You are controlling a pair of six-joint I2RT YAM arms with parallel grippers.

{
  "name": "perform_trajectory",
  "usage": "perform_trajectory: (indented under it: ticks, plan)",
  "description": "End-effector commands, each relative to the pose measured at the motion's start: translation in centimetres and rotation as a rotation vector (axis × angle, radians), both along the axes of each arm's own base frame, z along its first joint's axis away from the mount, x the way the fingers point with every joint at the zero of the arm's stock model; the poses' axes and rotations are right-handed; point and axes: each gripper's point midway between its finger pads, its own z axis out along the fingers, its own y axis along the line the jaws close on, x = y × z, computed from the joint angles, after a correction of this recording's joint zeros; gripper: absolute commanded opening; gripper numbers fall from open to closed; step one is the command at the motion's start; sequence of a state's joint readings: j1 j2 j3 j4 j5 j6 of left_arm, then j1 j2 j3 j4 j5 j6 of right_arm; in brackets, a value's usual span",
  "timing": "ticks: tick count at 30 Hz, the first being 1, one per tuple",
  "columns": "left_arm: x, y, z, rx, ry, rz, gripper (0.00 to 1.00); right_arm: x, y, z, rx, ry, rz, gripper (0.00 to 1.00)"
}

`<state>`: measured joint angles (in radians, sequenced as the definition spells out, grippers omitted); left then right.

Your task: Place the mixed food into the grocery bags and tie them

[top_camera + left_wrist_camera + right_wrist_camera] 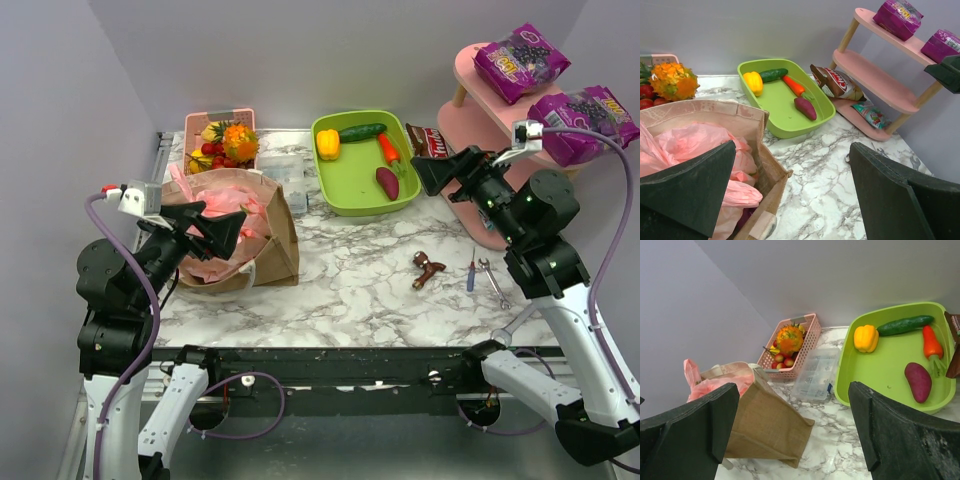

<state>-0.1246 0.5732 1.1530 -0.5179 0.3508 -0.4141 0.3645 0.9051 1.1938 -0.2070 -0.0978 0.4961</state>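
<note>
The brown bag (278,235) stands at the table's left with the crinkly pink plastic bag (225,195) stuffed in its open mouth; both also show in the left wrist view (760,165) (695,142) and the right wrist view (765,425) (715,385). My left gripper (232,228) is open and empty, raised over the bag's mouth. My right gripper (428,170) is open and empty, raised beside the green tray (352,180). The tray holds a yellow pepper (328,143), a cucumber (361,131), a carrot (389,148) and a purple sweet potato (387,182).
A pink slatted basket (222,140) of fruit stands at the back left, a clear plastic box (287,180) beside it. A pink shelf (480,110) at the right carries purple snack packets (520,62). A small brown figure (427,268) and tools (485,272) lie on the marble.
</note>
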Motion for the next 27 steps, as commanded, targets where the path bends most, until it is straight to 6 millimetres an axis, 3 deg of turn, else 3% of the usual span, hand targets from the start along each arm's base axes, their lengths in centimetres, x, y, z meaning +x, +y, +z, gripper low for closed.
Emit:
perform_trajectory:
  ticks: [1,12,27]
  plan:
    - [0.8,0.1,0.0,0.005,-0.006,0.011,0.99,0.0,-0.7,-0.1,-0.023,0.010,-0.030,1.00]
    - [1.4,-0.2,-0.5,0.010,0.008,-0.002,0.98,0.0,-0.9,-0.9,-0.018,0.020,-0.042,1.00]
    - [0.4,1.0,-1.6,0.031,0.011,0.056,0.98,1.0,1.1,-1.6,-0.011,0.036,0.045,1.00]
